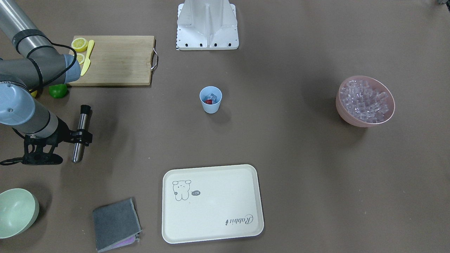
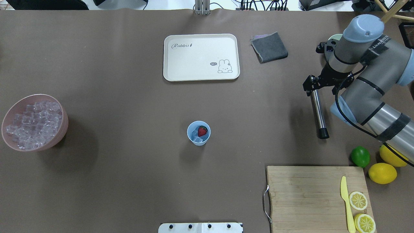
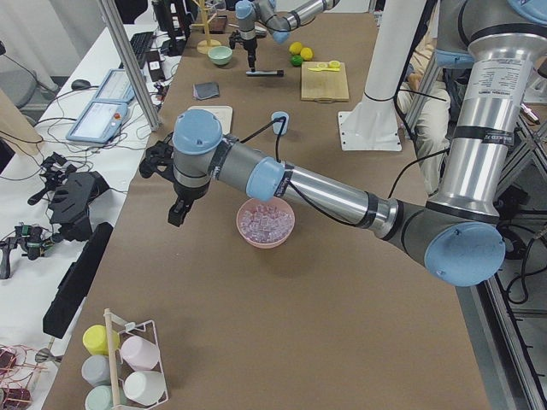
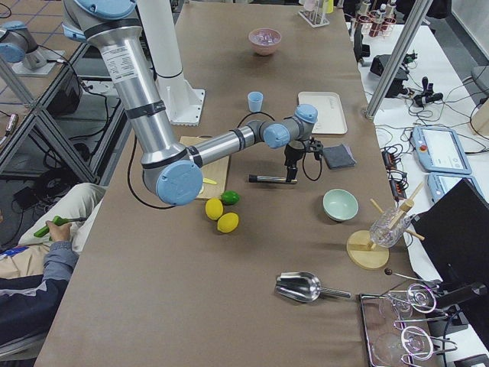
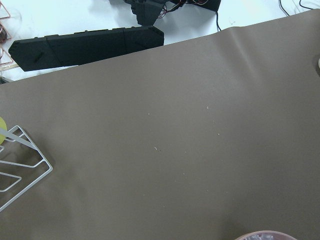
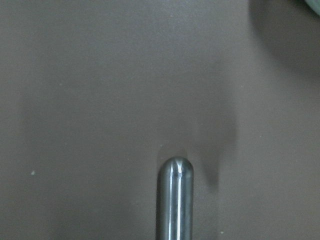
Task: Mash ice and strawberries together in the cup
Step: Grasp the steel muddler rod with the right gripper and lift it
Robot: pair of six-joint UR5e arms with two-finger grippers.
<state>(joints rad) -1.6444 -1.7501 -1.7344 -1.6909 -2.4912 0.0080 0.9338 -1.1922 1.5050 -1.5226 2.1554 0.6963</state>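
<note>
The light blue cup (image 2: 198, 139) stands mid-table with the red strawberry (image 2: 202, 131) and a few clear ice cubes (image 2: 195, 137) inside; it also shows in the front view (image 1: 211, 106). My right gripper (image 2: 312, 86) is far to the cup's right, open above a steel muddler (image 2: 318, 113), which lies level on the table (image 1: 79, 140). My left gripper (image 3: 175, 212) shows only in the exterior left view, hanging beyond the pink bowl; I cannot tell whether it is open or shut.
A pink bowl (image 2: 63, 127) full of ice sits at the far left. A cream tray (image 2: 200, 76) and grey cloth (image 2: 269, 47) lie behind the cup. A cutting board (image 2: 304, 194) with knife and lemon halves, a lime (image 2: 360, 156) and lemons are at front right.
</note>
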